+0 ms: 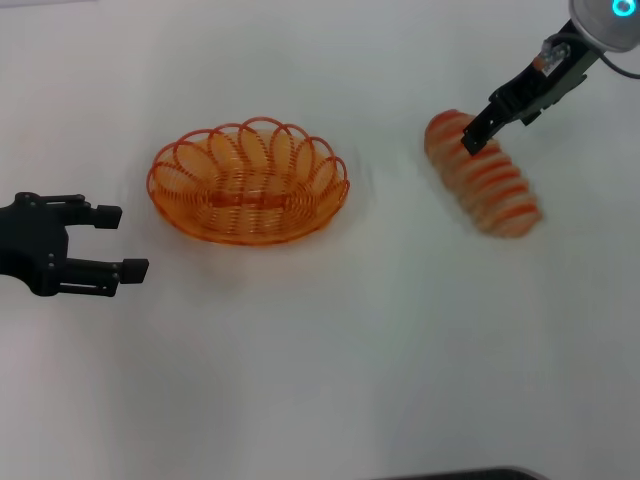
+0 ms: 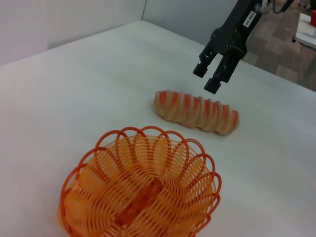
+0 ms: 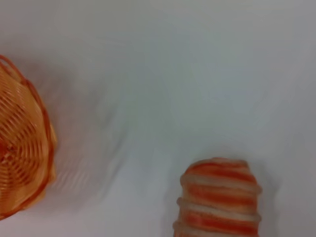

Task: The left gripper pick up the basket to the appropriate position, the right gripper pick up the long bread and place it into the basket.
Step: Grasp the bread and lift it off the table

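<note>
i have the basket (image 1: 249, 182) sitting upright on the white table (image 1: 330, 360), left of centre in the head view, with nothing in it. my left gripper (image 1: 110, 240) waits just beside it on its left, not touching, its two prongs spread apart and pointing toward the scalloped rim. nothing lies between the prongs and the wire.

the long bread (image 1: 483, 172) lies flat on the table well apart to the right of the basket, angled across the surface. my right gripper (image 1: 476, 133) hangs above the loaf's end nearer the basket. in the left wrist view that gripper (image 2: 210, 78) shows its two fingers parted with a gap between them, tips just over the bread (image 2: 195, 111) and, as far as i can tell, not touching it. a small white label sits on its body.

the stretch of table between the bread and the basket is bare white. in the left wrist view a patch of brown floor and a white object with a bit of orange show beyond the table's far edge; i cannot make out what it is.

the right wrist view shows only one end of the loaf (image 3: 219, 197), cut off by the frame, and a slice of the basket's side (image 3: 24, 148); none of that arm's own fingers appear there. the left arm is cut off by the head view's edge, and a dark shape at the bottom edge is too cropped to identify.
</note>
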`<action>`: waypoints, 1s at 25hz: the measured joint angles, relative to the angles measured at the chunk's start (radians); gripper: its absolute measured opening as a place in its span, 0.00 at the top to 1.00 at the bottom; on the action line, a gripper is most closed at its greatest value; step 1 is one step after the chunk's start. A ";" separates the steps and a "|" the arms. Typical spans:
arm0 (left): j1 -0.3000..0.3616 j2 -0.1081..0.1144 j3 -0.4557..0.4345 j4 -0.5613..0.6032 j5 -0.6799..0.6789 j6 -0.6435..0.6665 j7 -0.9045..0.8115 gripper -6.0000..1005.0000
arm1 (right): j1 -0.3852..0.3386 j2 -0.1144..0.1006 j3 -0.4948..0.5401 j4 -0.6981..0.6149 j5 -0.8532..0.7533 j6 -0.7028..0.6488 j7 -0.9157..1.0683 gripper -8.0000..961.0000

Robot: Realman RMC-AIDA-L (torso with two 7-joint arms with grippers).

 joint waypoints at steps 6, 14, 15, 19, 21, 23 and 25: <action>0.000 0.000 0.001 0.000 0.002 0.000 -0.001 0.15 | -0.001 0.002 -0.016 0.049 0.000 0.034 0.003 0.07; 0.000 0.000 0.007 0.000 0.003 -0.001 0.002 0.15 | 0.001 0.010 -0.020 0.082 0.000 0.048 0.000 0.08; 0.000 0.000 0.009 0.000 0.003 -0.001 0.002 0.15 | 0.000 0.011 -0.023 0.085 0.000 0.050 0.001 0.08; 0.001 0.000 0.012 0.000 0.004 0.000 0.004 0.15 | -0.001 0.012 -0.035 0.093 0.000 0.058 0.004 0.08; 0.002 0.000 0.012 0.000 0.005 0.000 0.004 0.15 | -0.002 0.013 -0.040 0.102 0.000 0.063 0.005 0.08; 0.003 -0.001 0.012 0.000 0.005 0.000 0.004 0.15 | -0.003 0.012 -0.044 0.111 0.000 0.066 0.006 0.09; 0.004 -0.001 0.012 0.000 0.005 0.001 0.004 0.15 | -0.003 0.012 -0.045 0.117 0.000 0.066 0.006 0.09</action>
